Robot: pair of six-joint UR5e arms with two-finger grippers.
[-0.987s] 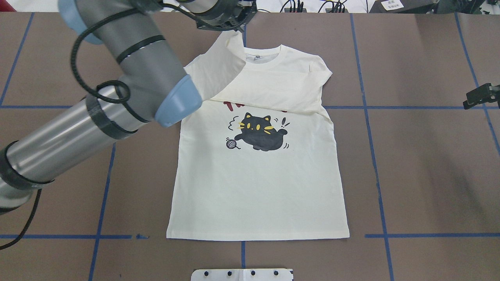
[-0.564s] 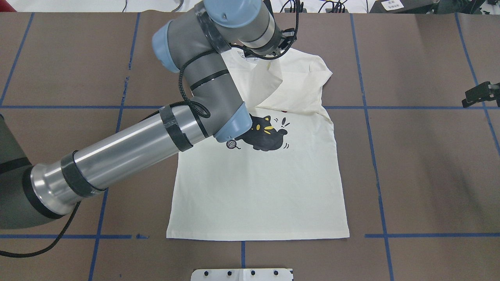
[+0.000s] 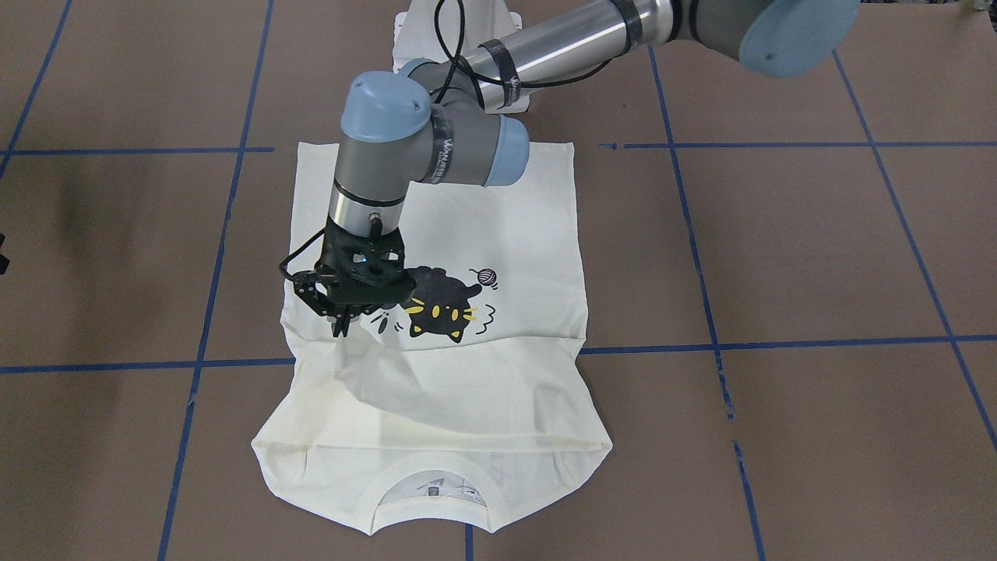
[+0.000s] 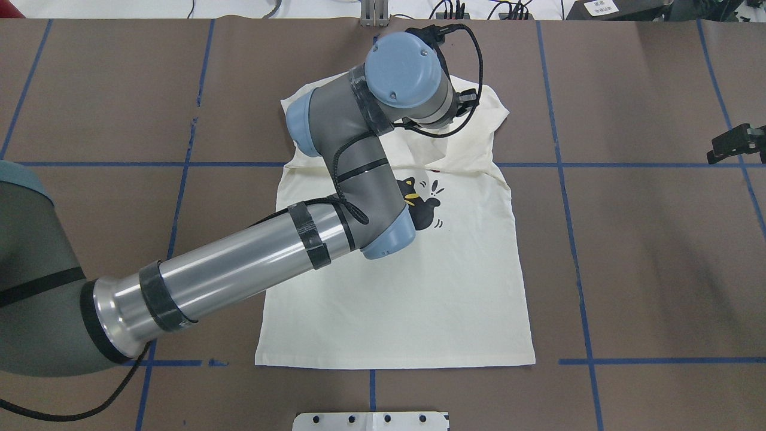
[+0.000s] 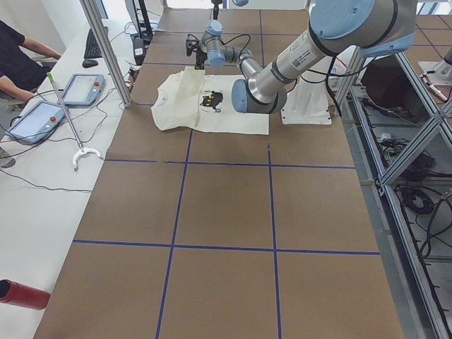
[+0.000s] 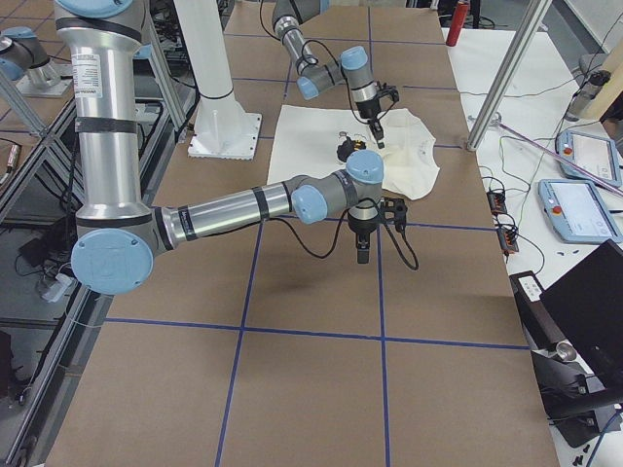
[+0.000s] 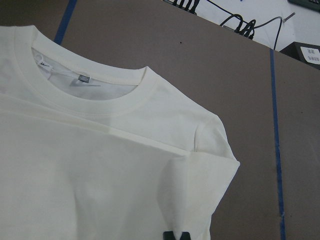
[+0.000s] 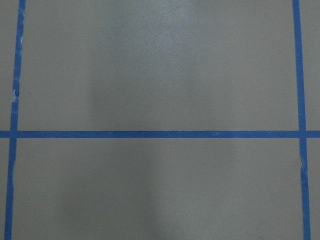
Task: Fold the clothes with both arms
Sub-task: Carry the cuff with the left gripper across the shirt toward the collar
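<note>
The cream T-shirt (image 4: 395, 311) lies flat, print side up, with the black cat print (image 3: 440, 300) showing and the collar (image 3: 432, 506) at the far end from the robot. A sleeve is folded across the chest and hides the red lettering. My left gripper (image 3: 340, 331) is shut on the sleeve's cloth, just above the shirt beside the cat; in the overhead view its wrist (image 4: 407, 78) hides it. The left wrist view shows the collar (image 7: 100, 95) and a shoulder. My right gripper (image 4: 736, 146) hangs over bare table right of the shirt; its jaws are unclear.
The brown table (image 4: 646, 251) carries a grid of blue tape lines (image 8: 150, 134). The white pedestal base (image 4: 371, 421) is at the near edge. A side bench with tablets (image 5: 78, 88) and an operator (image 5: 18, 60) lies beyond the table's far side.
My left arm has swung right and back toward the robot, dragging the sleeve from the shirt's upper left across the chest. The right gripper has stayed in place.
</note>
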